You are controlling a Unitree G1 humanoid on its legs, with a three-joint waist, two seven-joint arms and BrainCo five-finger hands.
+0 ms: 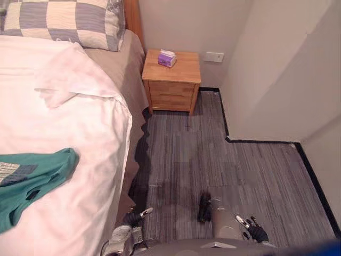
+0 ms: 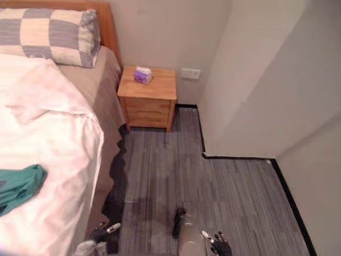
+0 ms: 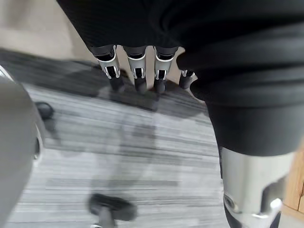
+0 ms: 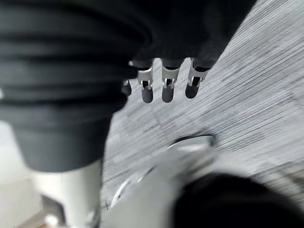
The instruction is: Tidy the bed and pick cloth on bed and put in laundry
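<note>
The green cloth (image 1: pixel 33 176) lies crumpled on the white duvet (image 1: pixel 80 133), close to the near edge of the bed (image 2: pixel 109 106) and at the end away from the pillow, well apart from both hands. Up by the wooden headboard (image 1: pixel 133 16) a checked pillow (image 1: pixel 64 21) rests flat. The duvet's top corner is turned back in a loose heap just below it, baring a strip of beige sheet (image 1: pixel 114 58). Beside the bed a small wooden nightstand (image 1: pixel 171 85) stands against the wall (image 1: pixel 176 21), a purple tissue pack (image 1: pixel 167 58) on top and a wall socket (image 1: pixel 214 56) just to its side. The robot stands on the grey carpet (image 1: pixel 224 160) with both arms hanging low. Its left hand (image 1: pixel 133 217) hangs close to the bed's side, fingers (image 3: pixel 135 76) loose and fairly straight over the carpet, holding nothing. Its right hand (image 1: pixel 257 229) hangs further out over the floor, fingers (image 4: pixel 164 88) likewise relaxed and empty
</note>
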